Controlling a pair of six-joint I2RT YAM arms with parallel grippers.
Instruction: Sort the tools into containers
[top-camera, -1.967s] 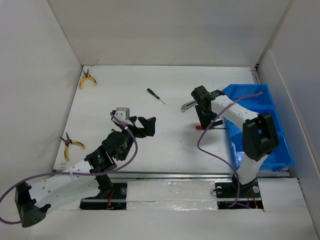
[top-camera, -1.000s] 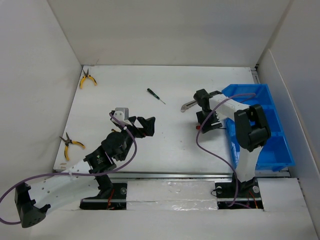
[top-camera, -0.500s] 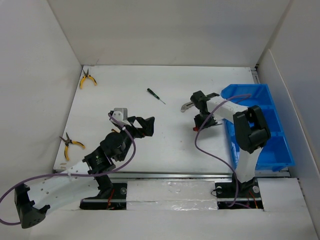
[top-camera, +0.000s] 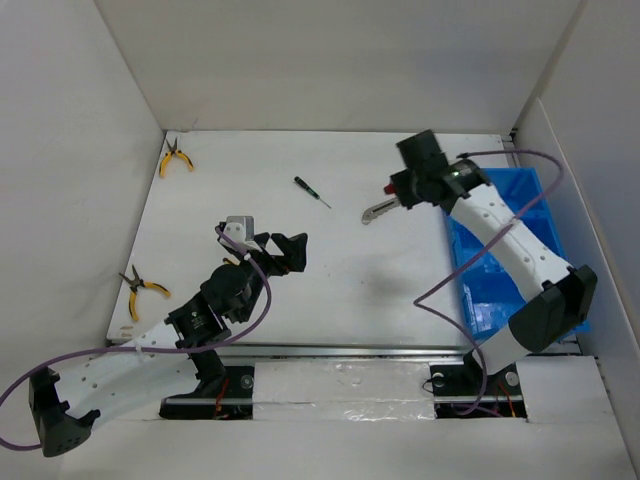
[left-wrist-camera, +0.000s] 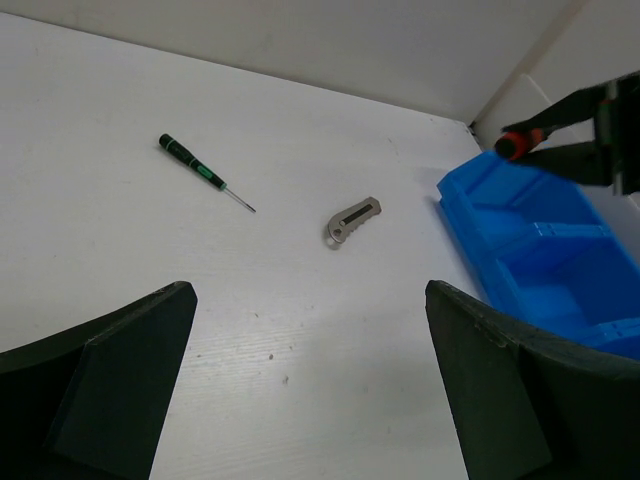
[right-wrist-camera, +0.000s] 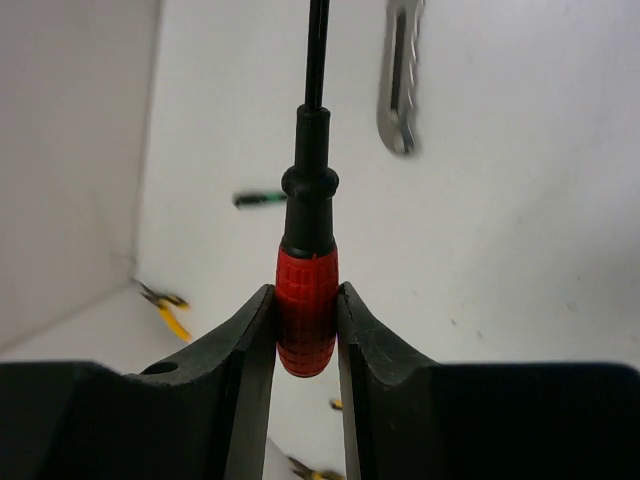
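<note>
The right gripper (top-camera: 402, 187) holds the red-handled screwdriver (right-wrist-camera: 307, 325). Its two black fingers (right-wrist-camera: 250, 340) are drawn in narrow and press on either side of the ribbed red grip, and the black collar and shaft stick out past the fingertips. The tool hangs in the air at the far right of the table (top-camera: 340, 280), just left of the far-left corner of the bright blue divided bin (top-camera: 520, 210).

The grey metal utility knife (top-camera: 376, 211) lies flat on the table, just near and left of that gripper. The slim screwdriver with a black and green handle (top-camera: 311, 192) lies further left, well apart from the knife. One pair of yellow-handled pliers (top-camera: 175, 157) rests at the far left corner. A second pair (top-camera: 143, 288) lies by the left edge, nearer the arm bases.

The left gripper (top-camera: 283, 252) hangs over the middle of the table with its fingers spread wide and nothing between them, pointing toward the knife and the bin.
</note>
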